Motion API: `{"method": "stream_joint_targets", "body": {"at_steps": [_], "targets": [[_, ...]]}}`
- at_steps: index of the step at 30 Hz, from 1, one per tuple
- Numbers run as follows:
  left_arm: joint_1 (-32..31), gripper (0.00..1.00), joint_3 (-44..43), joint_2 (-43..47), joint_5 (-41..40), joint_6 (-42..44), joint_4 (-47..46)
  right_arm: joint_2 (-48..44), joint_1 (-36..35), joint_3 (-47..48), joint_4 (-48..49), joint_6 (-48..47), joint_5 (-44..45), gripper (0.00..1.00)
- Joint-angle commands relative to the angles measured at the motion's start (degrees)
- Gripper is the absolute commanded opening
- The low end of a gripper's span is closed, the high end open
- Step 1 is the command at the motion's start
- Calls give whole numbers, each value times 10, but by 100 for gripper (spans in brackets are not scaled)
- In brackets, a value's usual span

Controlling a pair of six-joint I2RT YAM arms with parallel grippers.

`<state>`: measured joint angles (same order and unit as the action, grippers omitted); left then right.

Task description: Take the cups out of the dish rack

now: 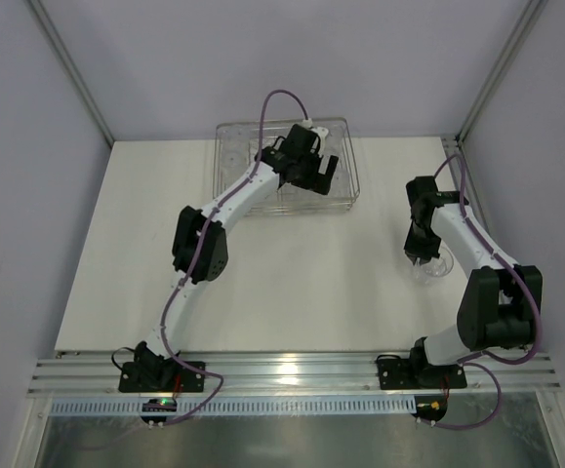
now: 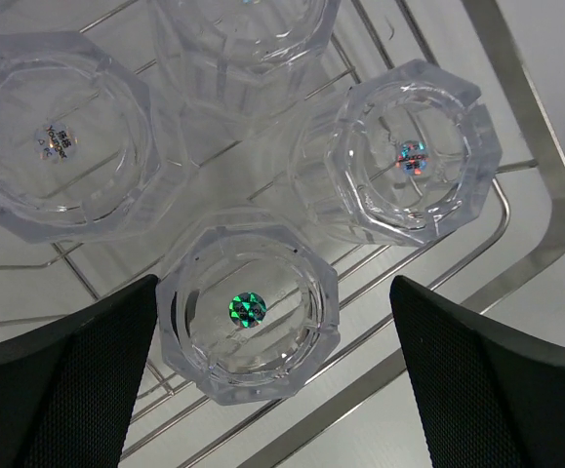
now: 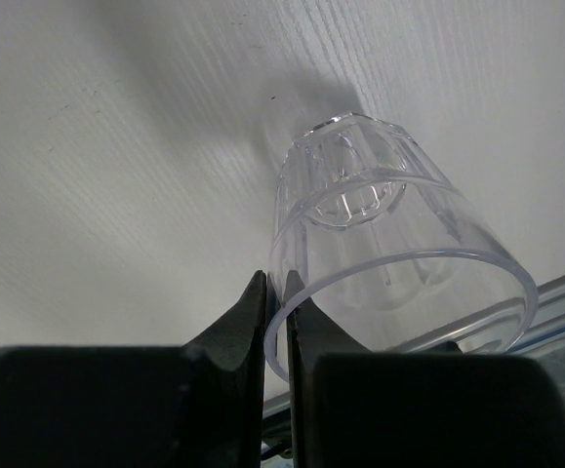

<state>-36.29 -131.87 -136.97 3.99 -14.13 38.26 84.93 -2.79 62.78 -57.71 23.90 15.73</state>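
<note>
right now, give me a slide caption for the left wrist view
Open left gripper poised over a clear cup in the wire dish rack, other cups crowding around it

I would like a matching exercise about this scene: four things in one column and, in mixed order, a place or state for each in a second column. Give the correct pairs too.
Things
1. left end effector
2. right end effector
3. dish rack
4. cup with green sticker

Places or states
A. shut on the wall of a clear cup
B. in the rack, between two open fingers
C. at the far edge of the table
D. open, above the rack

Pairs: 1-D, 2-A, 3-C, 4-B
</note>
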Motion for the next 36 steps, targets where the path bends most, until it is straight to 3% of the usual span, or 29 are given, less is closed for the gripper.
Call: {"method": "stream_joint_targets", "body": {"at_steps": [1,8,9,12,13,16,23,27,31,36], "targets": [[-11,100,-19,-15,-58,40,39,-3,3,20,4,2,0,8],[-13,100,-15,-21,-96,53,29,-4,4,19,8,2,-8,12],[-13,98,-17,-25,-94,54,31,-3,4,21,8,0,-9,18],[-12,92,-14,-33,-92,46,29,0,4,23,6,1,-4,53],[-13,89,-11,-34,-89,43,27,-1,3,23,4,1,-1,72],[-13,77,-3,-29,-86,38,19,-8,3,26,5,3,2,80],[-13,42,34,11,-111,35,-10,-47,3,18,15,-6,-23,83],[-13,1,43,52,-137,26,-12,-92,3,13,27,-30,-78,83],[-11,0,79,117,-176,11,-34,-160,3,12,45,-44,-172,83],[4,0,204,240,-199,-75,-93,-249,4,0,108,-40,-291,83]]}}
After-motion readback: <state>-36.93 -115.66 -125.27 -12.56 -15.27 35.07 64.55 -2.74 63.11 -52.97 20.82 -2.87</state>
